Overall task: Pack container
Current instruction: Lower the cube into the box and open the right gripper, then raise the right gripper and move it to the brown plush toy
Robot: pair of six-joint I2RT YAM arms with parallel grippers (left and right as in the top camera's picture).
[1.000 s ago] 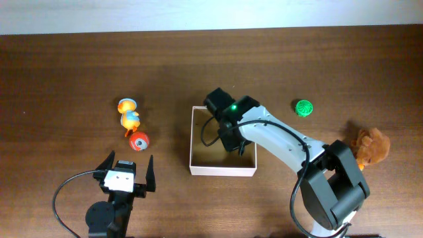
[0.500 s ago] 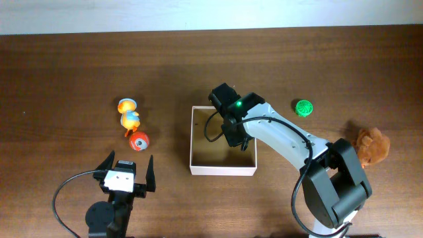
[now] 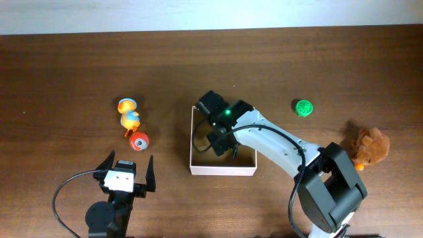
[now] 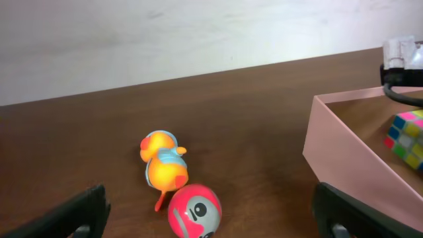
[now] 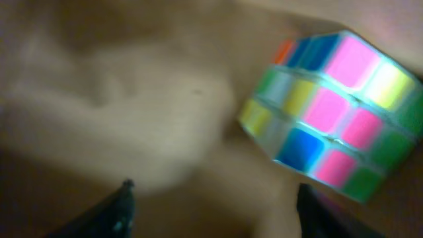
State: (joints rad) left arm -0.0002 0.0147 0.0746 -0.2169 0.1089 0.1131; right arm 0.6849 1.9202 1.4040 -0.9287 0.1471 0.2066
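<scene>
The container [image 3: 223,170] is a shallow white-walled box with a tan floor at the table's middle; its near wall [image 4: 344,165] shows at the right of the left wrist view. My right gripper [image 3: 213,143] hangs over its left half, open [image 5: 215,211], with nothing between the fingers. A multicoloured puzzle cube [image 5: 330,109] lies on the container floor just beyond the right finger, also seen in the left wrist view [image 4: 408,132]. My left gripper [image 3: 128,165] stands wide open [image 4: 211,221] near the front left, short of the toys.
An orange and blue duck toy [image 3: 129,116] [image 4: 163,165] and a red ball with a grey face [image 3: 139,141] [image 4: 193,209] lie left of the container. A green ball [image 3: 304,107] and a brown plush toy [image 3: 370,147] lie to the right.
The right gripper has gone from shut to open and has shifted left inside the container. The left arm has not moved.
</scene>
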